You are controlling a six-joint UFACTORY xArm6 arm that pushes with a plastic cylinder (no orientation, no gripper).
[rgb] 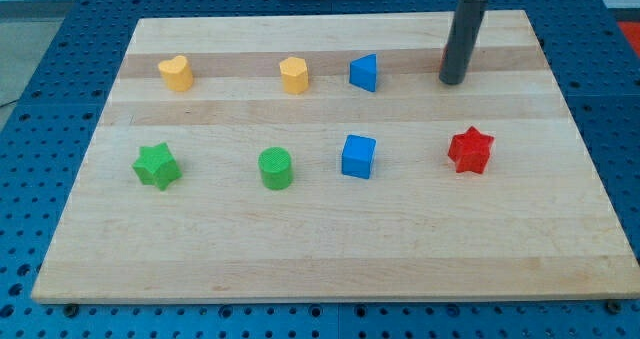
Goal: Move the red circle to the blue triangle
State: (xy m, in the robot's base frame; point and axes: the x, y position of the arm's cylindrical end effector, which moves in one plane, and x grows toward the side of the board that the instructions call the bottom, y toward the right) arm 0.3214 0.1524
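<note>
Camera view takes in the whole pale wooden surface, a board lying on a blue perforated bench that shows round all its edges. I can read no writing, brand or label anywhere on the board, the blocks or the arm.

Next in size is the dark rod, coming down from the view's top right, with my tip resting on the board near the upper right corner. A thin sliver of red peeks out at the rod's left edge; it may be the red circle, but the rod covers nearly all of it, so I cannot tell its shape (only the colour shows). The arm carries no hand here, only this rod, so nothing is grasped or released.

The blocks sit in two rough rows. In the lower row, from the view's right: a red star, well below my tip; a blue cube; a green cylinder; and a green star. All four stand apart from one another.

In the upper row, the blue triangle stands to the view's left of my tip, with bare wood between them. Just left of it is a yellow block, perhaps a pentagon or hexagon, and farther left a yellow heart, near the board's left edge.
</note>
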